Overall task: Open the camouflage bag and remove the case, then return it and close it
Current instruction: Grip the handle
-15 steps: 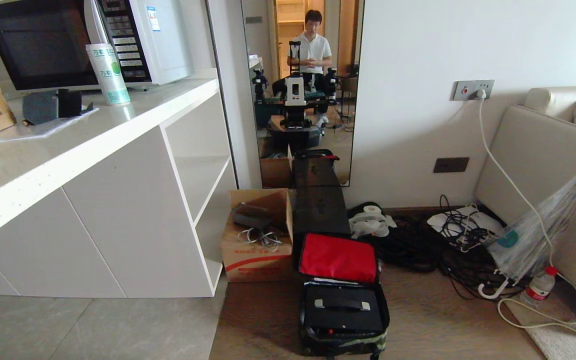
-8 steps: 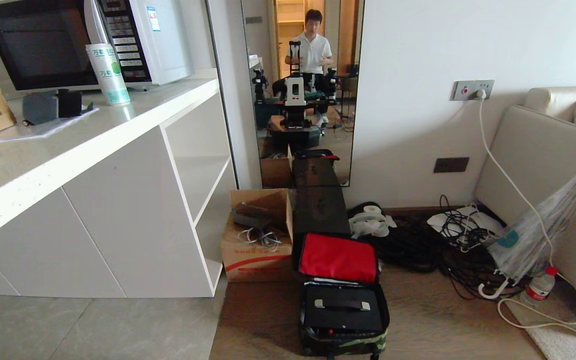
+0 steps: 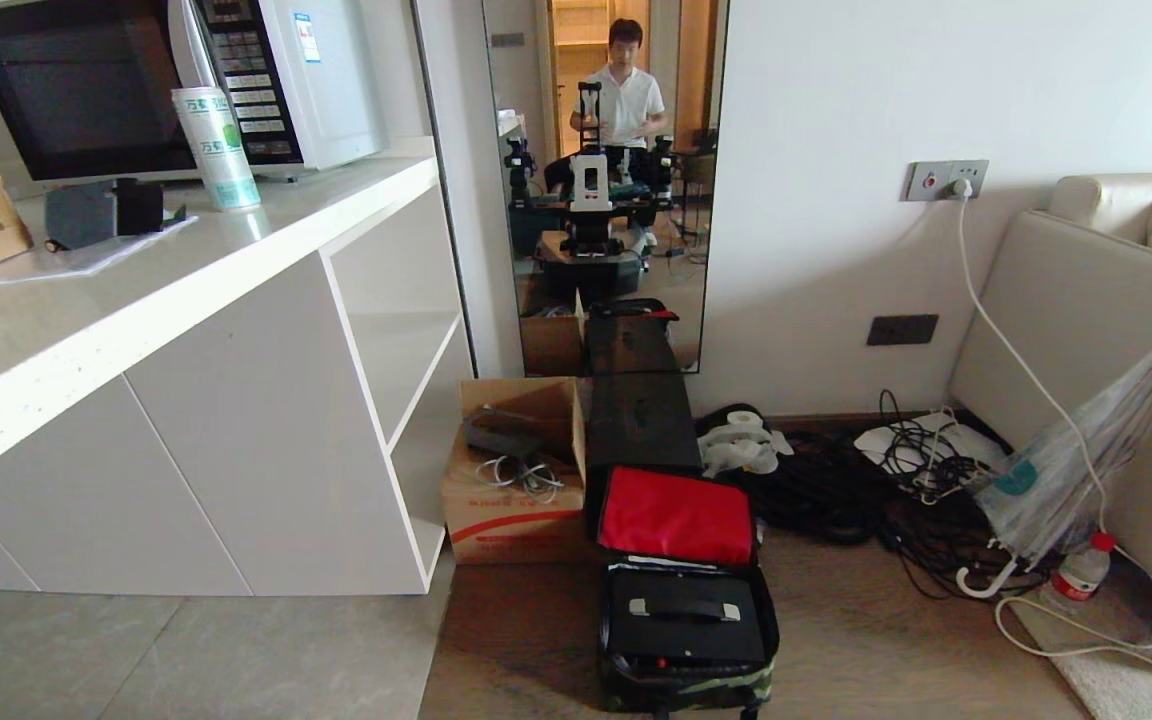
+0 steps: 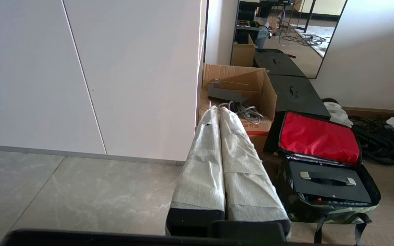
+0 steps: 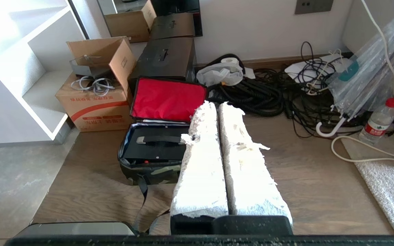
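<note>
The camouflage bag (image 3: 691, 690) lies open on the wooden floor at the bottom centre of the head view, its red-lined lid (image 3: 676, 516) tipped back against a black box. Inside it lies the flat black case (image 3: 686, 618), handle up. The left wrist view shows the bag (image 4: 323, 214) and the case (image 4: 330, 187) beside my left gripper (image 4: 218, 110), which is shut and empty. From the right wrist, the bag (image 5: 149, 172) and the case (image 5: 156, 150) sit just beside my right gripper (image 5: 214, 104), also shut and empty. Neither arm appears in the head view.
A tall black box (image 3: 641, 420) and an open cardboard box (image 3: 516, 470) stand behind the bag by a white cabinet (image 3: 236, 430). Black cables (image 3: 866, 490), an umbrella (image 3: 1066, 480), a water bottle (image 3: 1076, 575) and a sofa (image 3: 1116, 330) crowd the right. A mirror (image 3: 606, 180) reflects a person.
Only the person reflected in the mirror has shifted their hands slightly. The bag, the case and both grippers have stayed still.
</note>
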Robot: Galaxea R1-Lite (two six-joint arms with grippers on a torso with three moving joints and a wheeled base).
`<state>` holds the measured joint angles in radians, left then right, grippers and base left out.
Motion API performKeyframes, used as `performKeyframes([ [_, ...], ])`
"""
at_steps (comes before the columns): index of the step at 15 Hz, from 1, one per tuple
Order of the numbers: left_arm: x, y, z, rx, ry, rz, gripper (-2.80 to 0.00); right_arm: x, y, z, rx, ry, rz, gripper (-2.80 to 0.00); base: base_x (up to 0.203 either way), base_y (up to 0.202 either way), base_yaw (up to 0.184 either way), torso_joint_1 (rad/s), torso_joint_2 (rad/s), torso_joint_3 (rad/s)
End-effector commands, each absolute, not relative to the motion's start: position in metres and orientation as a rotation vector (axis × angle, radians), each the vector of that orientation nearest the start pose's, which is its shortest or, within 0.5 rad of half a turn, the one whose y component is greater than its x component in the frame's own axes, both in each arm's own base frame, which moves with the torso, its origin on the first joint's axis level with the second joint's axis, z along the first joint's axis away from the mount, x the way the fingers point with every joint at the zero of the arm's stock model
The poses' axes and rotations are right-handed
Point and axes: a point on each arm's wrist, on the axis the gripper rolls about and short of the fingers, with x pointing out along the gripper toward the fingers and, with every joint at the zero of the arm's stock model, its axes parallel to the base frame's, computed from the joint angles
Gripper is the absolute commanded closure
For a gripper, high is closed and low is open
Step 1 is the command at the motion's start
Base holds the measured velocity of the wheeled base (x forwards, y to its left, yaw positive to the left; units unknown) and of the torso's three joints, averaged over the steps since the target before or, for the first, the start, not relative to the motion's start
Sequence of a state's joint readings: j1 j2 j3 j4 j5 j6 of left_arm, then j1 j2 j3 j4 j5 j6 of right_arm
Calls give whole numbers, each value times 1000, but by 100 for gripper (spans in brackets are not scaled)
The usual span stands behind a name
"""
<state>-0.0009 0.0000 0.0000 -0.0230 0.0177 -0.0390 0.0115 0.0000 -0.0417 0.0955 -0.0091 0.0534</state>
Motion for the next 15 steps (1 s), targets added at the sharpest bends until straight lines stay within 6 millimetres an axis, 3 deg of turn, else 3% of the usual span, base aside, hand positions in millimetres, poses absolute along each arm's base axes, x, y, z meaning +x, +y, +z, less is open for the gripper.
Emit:
performKeyframes([
  [1, -22, 0, 75, -40, -14, 17, 0, -26, -1, 77, 53, 55, 2, 0, 0, 0, 0, 0, 0, 0],
  [15, -22, 0, 76, -40, -16, 18, 0, -26, -1, 77, 53, 54, 2, 0, 0, 0, 0, 0, 0, 0],
])
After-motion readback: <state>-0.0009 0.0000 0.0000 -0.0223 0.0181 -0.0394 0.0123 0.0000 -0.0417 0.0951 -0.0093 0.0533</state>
